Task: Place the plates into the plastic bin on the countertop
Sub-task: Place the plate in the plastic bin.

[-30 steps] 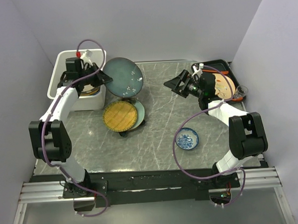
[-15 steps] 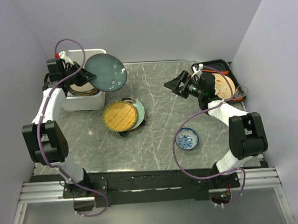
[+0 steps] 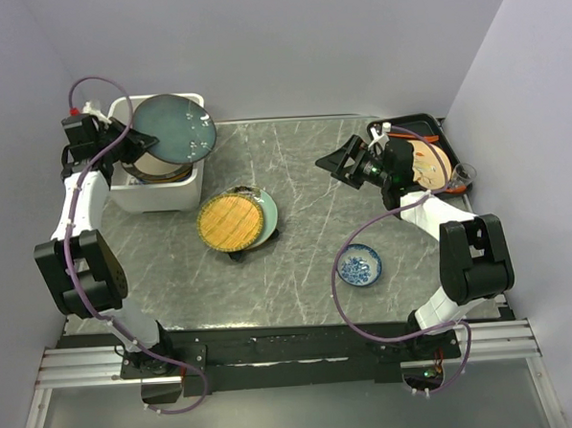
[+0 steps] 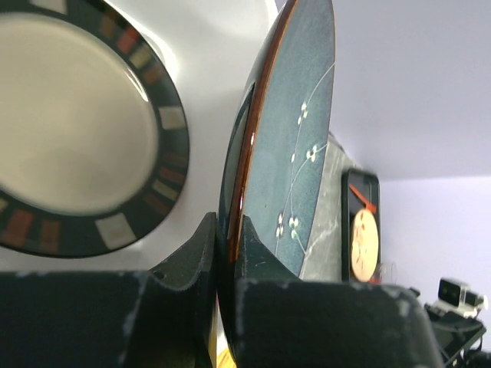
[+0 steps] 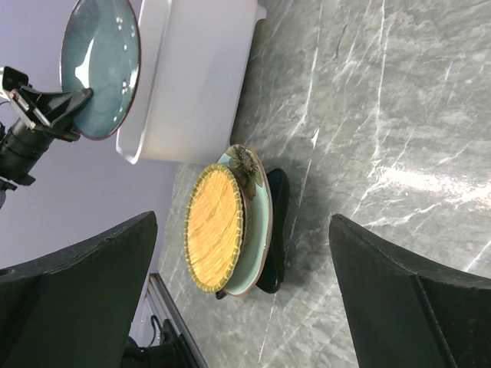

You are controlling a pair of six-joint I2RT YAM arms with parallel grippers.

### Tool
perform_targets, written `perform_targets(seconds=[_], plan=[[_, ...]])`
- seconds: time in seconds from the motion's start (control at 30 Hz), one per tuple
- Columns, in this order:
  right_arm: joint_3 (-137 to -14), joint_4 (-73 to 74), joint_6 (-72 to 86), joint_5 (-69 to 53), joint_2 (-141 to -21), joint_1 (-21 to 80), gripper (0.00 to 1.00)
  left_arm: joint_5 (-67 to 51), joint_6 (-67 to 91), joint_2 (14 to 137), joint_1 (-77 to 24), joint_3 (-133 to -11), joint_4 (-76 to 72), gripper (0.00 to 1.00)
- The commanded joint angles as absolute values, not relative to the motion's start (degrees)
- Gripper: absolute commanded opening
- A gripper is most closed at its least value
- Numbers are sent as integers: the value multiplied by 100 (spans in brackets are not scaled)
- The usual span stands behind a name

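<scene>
My left gripper [image 3: 136, 143] is shut on the rim of a grey-blue plate [image 3: 171, 129] with small white flowers and holds it over the white plastic bin [image 3: 156, 197]. In the left wrist view the fingers [image 4: 228, 230] pinch the plate's edge [image 4: 291, 138]. A cream plate with a dark blocked rim [image 4: 69, 130] lies in the bin below. A yellow woven plate [image 3: 231, 222] sits on a pale green floral plate [image 3: 267, 213] and a dark plate [image 5: 275, 230] on the countertop [image 3: 304, 194]. My right gripper [image 3: 339, 160] is open and empty above the counter, its fingers [image 5: 414, 291] wide apart.
A small blue-and-white dish [image 3: 360, 265] lies near the front right. A black tray [image 3: 417, 123] at the back right holds a tan plate with orange marks [image 3: 429, 163], with a glass [image 3: 464, 174] beside it. Grey walls close in on three sides.
My left arm has swung left with the grey-blue plate, from above the counter beside the bin to over the bin, and the plate now lies flatter. The right arm has not moved.
</scene>
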State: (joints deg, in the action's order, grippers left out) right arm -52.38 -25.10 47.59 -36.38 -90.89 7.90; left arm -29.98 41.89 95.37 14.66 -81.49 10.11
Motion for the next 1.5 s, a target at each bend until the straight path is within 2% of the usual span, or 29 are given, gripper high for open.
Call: perform_targets(seconds=[0.0, 1.03, 1.47], plan=[[-5274, -2575, 4641, -3630, -9097, 738, 100, -3050, 4597, 8930, 1643, -8200, -105, 1], [-5344, -2514, 4632, -3727, -9290, 686, 100, -2215, 4614, 9676, 1960, -8183, 325, 1], [-5352, -2487, 4623, -3797, -9360, 686, 100, -2645, 4509, 10397, 1960, -8578, 527, 1]])
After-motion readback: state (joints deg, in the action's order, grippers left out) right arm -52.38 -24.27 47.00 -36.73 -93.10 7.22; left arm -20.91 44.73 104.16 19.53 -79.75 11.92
